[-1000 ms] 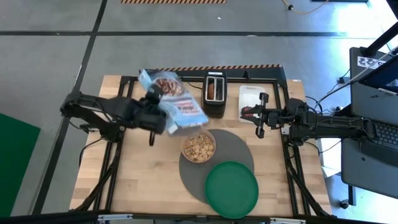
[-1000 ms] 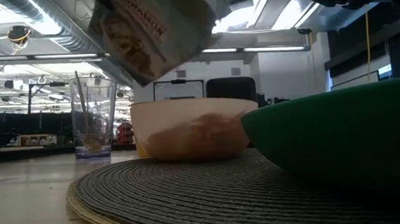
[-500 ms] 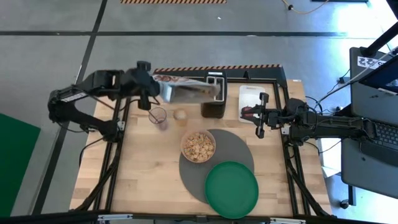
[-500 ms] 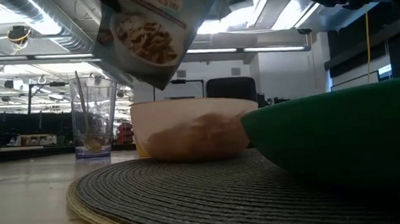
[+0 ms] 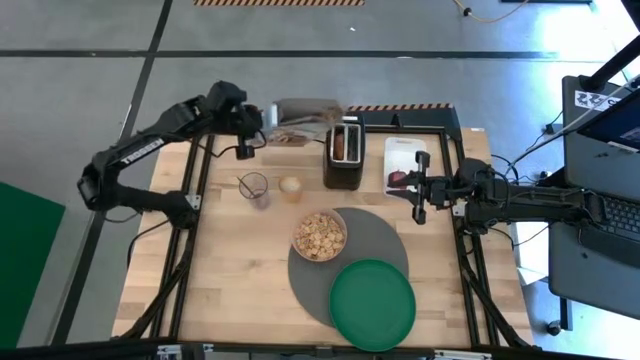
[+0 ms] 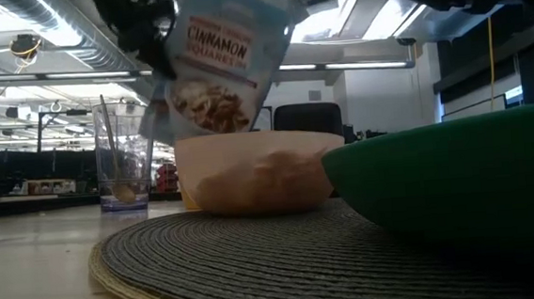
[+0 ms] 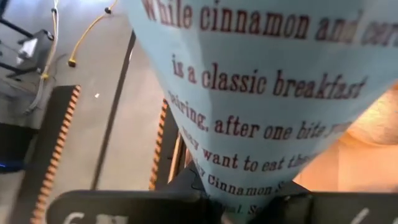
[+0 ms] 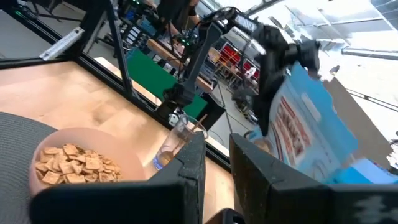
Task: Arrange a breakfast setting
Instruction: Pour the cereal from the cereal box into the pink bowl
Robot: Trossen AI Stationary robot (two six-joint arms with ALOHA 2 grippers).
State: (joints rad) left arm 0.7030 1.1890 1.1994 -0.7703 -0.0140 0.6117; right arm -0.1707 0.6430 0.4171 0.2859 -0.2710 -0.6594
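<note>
My left gripper (image 5: 250,128) is over the table's far left edge, shut on a light-blue cinnamon cereal bag (image 5: 303,117) that also shows in the low view (image 6: 223,63). The pinkish bowl (image 5: 319,236) holds cereal and sits on the round grey placemat (image 5: 385,240). The green plate (image 5: 372,303) lies on the mat's near edge. The red apple (image 5: 398,178) lies on the white tray (image 5: 405,152). My right gripper (image 5: 400,188) hovers by the tray, empty, its fingers (image 8: 194,165) a narrow gap apart. A spoon (image 6: 110,132) stands in a glass (image 5: 254,188). My left gripper pinches one narrowed end of the cereal bag (image 7: 249,186) between its two fingers. The bag reaches from the fingers toward the table's right, lifted clear of the table. In the low view it hangs tilted, its printed front (image 6: 218,54) facing the near edge.
The black toaster (image 5: 343,160) stands at the far edge just right of the bag, a brown piece in one slot. A small tan round thing (image 5: 290,186) sits beside the glass. Bare wood lies at the near left.
My left gripper has swung from beside the bowl toward the table's far edge, carrying the cereal bag. The bag, then tipped over the bowl, now hangs clear over the far edge beside the toaster. The right arm has kept still.
</note>
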